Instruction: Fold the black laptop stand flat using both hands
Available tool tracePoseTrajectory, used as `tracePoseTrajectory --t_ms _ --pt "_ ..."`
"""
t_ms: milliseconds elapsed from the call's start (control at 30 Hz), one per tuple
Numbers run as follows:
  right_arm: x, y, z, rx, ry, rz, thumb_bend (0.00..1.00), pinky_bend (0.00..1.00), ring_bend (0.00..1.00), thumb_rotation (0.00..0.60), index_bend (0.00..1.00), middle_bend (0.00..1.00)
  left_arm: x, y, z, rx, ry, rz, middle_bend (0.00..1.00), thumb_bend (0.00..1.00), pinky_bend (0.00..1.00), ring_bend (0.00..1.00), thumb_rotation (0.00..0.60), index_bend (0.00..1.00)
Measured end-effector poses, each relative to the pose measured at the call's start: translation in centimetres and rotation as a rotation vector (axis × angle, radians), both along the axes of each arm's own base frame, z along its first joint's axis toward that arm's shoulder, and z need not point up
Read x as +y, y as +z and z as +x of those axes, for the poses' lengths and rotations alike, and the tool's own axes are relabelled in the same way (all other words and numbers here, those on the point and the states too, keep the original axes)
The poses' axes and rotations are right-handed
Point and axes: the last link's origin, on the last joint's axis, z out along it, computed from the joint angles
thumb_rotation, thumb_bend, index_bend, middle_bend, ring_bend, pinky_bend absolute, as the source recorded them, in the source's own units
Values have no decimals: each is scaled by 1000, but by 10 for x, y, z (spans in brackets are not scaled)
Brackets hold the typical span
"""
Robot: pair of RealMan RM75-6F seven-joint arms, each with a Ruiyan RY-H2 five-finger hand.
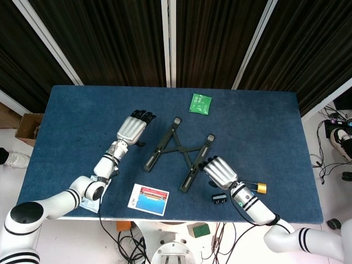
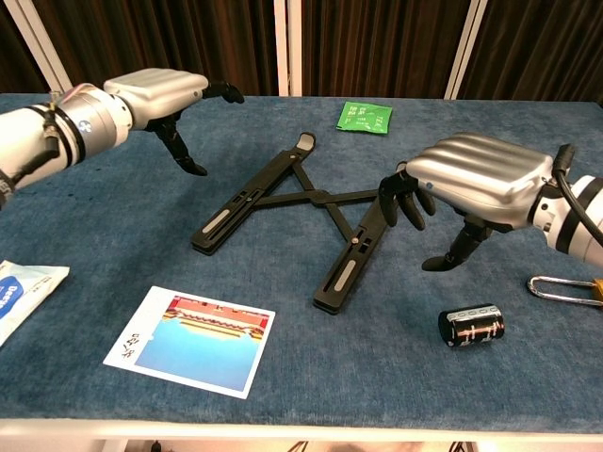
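Observation:
The black laptop stand (image 1: pixel 181 147) lies spread in an X on the blue table (image 1: pixel 77 118), with its two rails splayed apart. My left hand (image 1: pixel 132 127) hovers open to the left of the stand's left rail (image 2: pixel 247 202), palm down, thumb pointing at the cloth, clear of the stand. On the other side, my right hand (image 2: pixel 480 179) arches over the upper end of the right rail (image 2: pixel 353 254). Its fingertips (image 2: pixel 405 202) bend down at that rail, and I cannot tell whether they touch it. The thumb stays apart on the outer side. Neither hand holds anything.
A green packet (image 2: pixel 364 117) lies behind the stand. In front of the stand sits a picture card (image 2: pixel 193 339). A black cylinder (image 2: pixel 471 324) and a padlock (image 2: pixel 565 287) lie near my right wrist. A wipes packet (image 2: pixel 19 292) is at the left edge.

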Motion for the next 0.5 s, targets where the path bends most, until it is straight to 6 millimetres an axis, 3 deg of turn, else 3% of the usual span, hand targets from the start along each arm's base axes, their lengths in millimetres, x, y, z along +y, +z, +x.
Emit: tracePoseTrajectory --t_ms 167,500 --pt "-13 -1 -4 37 9 -59 15 795 643 600 608 726 4 -12 1 1 15 -12 108 29 125 79 600 128" --pt "-36 -12 -10 70 -1 -114 12 867 708 600 649 780 10 -23 2 -6 24 -23 108 28 125 79 600 127"
